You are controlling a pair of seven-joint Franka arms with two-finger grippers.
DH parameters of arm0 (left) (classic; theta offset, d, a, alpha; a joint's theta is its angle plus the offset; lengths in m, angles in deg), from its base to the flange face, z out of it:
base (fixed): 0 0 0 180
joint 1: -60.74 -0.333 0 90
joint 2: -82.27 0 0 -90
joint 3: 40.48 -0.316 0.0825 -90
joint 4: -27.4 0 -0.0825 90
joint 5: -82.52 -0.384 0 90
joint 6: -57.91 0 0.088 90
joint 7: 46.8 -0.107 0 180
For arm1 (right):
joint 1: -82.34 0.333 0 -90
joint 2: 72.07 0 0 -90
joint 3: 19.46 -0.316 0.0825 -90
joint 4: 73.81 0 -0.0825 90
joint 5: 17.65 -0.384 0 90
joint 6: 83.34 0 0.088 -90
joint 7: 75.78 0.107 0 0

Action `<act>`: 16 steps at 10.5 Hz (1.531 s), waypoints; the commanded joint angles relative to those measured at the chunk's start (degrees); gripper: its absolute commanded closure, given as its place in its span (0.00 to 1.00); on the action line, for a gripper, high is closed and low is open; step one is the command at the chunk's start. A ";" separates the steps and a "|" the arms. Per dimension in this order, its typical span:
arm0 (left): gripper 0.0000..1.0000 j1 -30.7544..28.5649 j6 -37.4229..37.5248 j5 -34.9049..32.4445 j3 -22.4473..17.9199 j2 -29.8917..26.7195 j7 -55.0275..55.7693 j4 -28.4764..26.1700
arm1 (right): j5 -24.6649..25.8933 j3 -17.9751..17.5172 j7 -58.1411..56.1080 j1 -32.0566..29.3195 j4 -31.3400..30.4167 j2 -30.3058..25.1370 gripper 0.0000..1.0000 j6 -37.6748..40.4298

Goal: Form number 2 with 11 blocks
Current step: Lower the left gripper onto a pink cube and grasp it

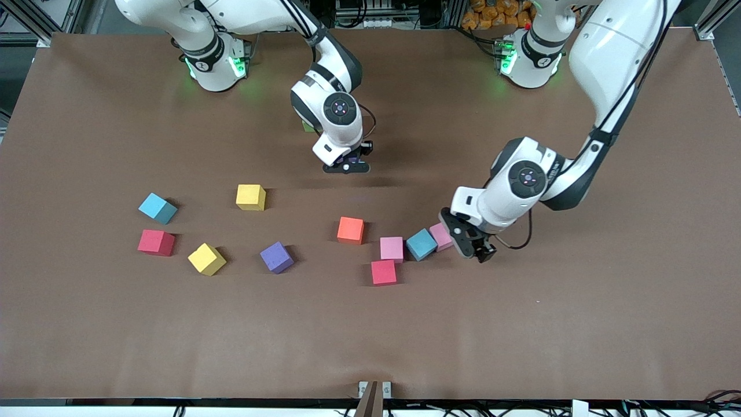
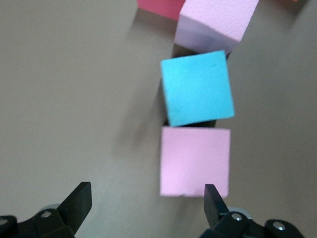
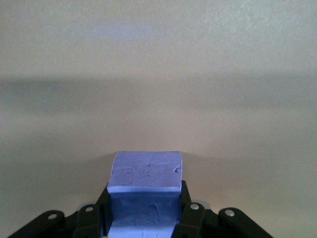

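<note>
Right wrist view: purple block [image 3: 145, 186] between right gripper [image 3: 143, 218] jaws.

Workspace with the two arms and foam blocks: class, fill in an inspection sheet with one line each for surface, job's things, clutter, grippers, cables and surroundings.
Surface: brown table, bare around the blocks.
Job's things: eleven loose blocks on the table; no digit formed yet. A cluster of two pink, one blue and one red lies toward the left arm's end, by the orange block. A green block is mostly hidden under the right arm.
Clutter: nothing seen.
Grippers: left gripper open, low beside the pink block. Right gripper shut on a purple block, over bare table.
Cables: black cables run along both arms.
Surroundings: metal frame at the table's corners.
</note>
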 commanded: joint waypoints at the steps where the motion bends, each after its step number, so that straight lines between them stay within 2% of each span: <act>1: 0.00 1.64 -1.00 0.98 0.00 1.23 2.20 0.94 | 0.11 -0.96 1.41 0.08 -3.92 -2.64 1.00 -1.57; 7: 0.00 2.34 -6.98 0.10 -0.26 4.75 3.00 0.50 | 0.02 -2.01 1.41 0.17 -5.51 -2.56 1.00 -4.13; 12: 0.00 1.30 -6.72 -0.87 -0.26 3.62 2.73 -0.90 | -0.15 -3.15 2.28 0.08 -5.77 -2.73 1.00 -3.95; 16: 0.00 1.12 3.71 -0.08 0.18 -2.44 2.12 -0.90 | -0.06 -3.68 2.29 0.08 -6.74 -2.82 1.00 -4.04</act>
